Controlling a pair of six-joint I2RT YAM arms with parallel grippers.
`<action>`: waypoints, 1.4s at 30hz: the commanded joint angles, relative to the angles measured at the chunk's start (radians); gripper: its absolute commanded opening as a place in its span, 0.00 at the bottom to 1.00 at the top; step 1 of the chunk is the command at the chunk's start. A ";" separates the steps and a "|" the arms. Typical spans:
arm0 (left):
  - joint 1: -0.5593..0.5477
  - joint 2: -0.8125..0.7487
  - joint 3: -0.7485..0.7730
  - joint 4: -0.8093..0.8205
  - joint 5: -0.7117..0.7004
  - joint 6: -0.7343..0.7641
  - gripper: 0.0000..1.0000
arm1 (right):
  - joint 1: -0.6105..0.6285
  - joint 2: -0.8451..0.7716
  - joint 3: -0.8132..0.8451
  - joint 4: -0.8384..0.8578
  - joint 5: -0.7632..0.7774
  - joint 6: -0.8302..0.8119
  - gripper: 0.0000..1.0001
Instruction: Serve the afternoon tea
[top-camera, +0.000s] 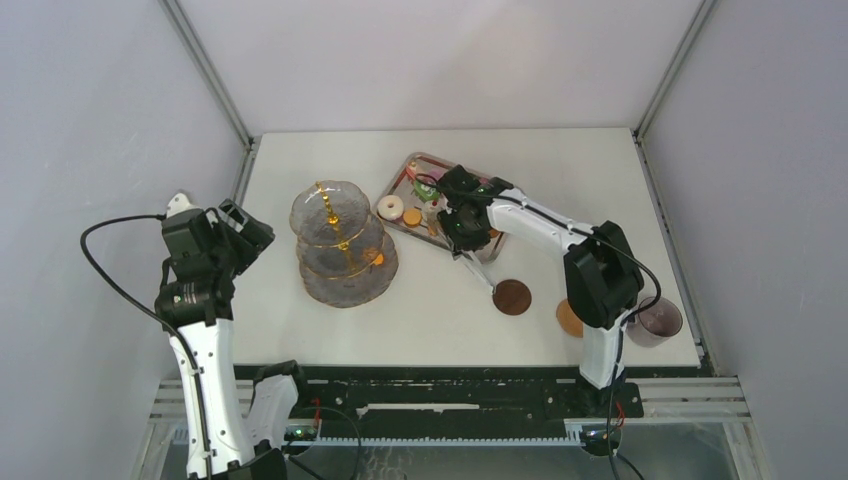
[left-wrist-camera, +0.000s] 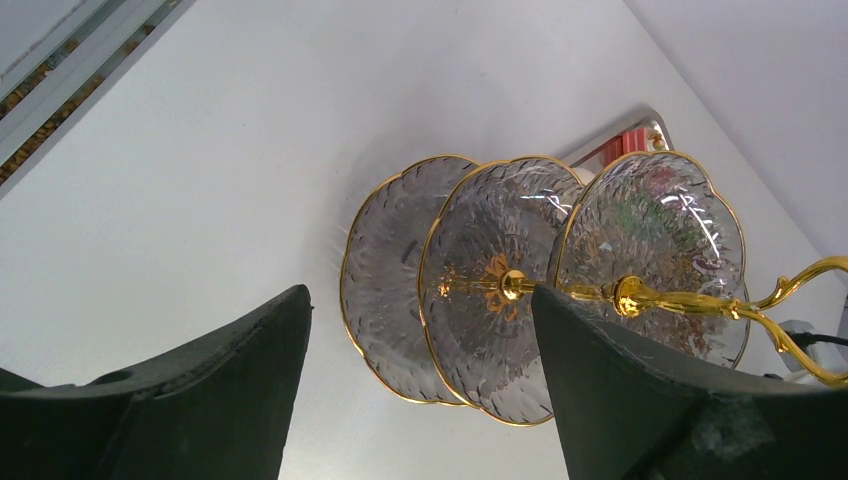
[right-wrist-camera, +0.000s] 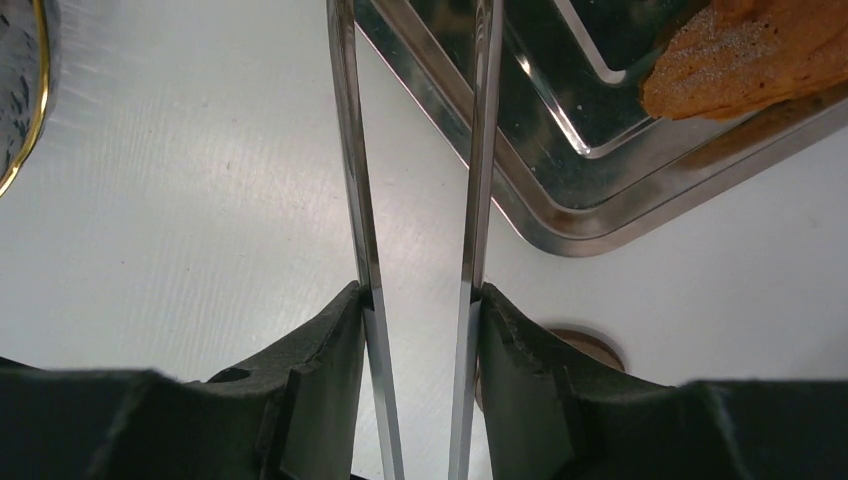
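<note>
The three-tier glass stand (top-camera: 340, 240) with its gold pole stands left of centre, and an orange cookie (top-camera: 377, 259) lies on its lowest tier. A white donut (top-camera: 390, 208), another orange cookie (top-camera: 411, 216) and small colourful cakes (top-camera: 428, 190) lie in the steel tray (top-camera: 400, 172). My right gripper (top-camera: 462, 232) is over the tray's near side, part open around the long metal tongs (right-wrist-camera: 350, 150), whose two arms point toward the tray's corner (right-wrist-camera: 560, 215) and a cookie (right-wrist-camera: 740, 55). My left gripper (left-wrist-camera: 420, 295) is open and empty, left of the stand (left-wrist-camera: 480, 230).
Two brown coasters (top-camera: 512, 297) (top-camera: 568, 318) lie near the front right, one partly behind the right arm. A cup (top-camera: 655, 322) stands at the table's right front edge. The tongs' rear end (top-camera: 478, 270) sticks out toward the nearer coaster (right-wrist-camera: 590, 350).
</note>
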 joint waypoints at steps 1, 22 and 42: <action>-0.002 -0.016 0.017 0.044 0.014 0.019 0.85 | 0.004 0.025 0.055 0.012 0.004 0.009 0.49; -0.001 -0.016 -0.001 0.049 0.018 0.016 0.85 | -0.023 -0.059 -0.050 0.011 0.002 -0.006 0.50; -0.002 -0.025 0.006 0.046 0.020 0.014 0.85 | -0.014 0.010 0.013 -0.028 -0.014 -0.039 0.54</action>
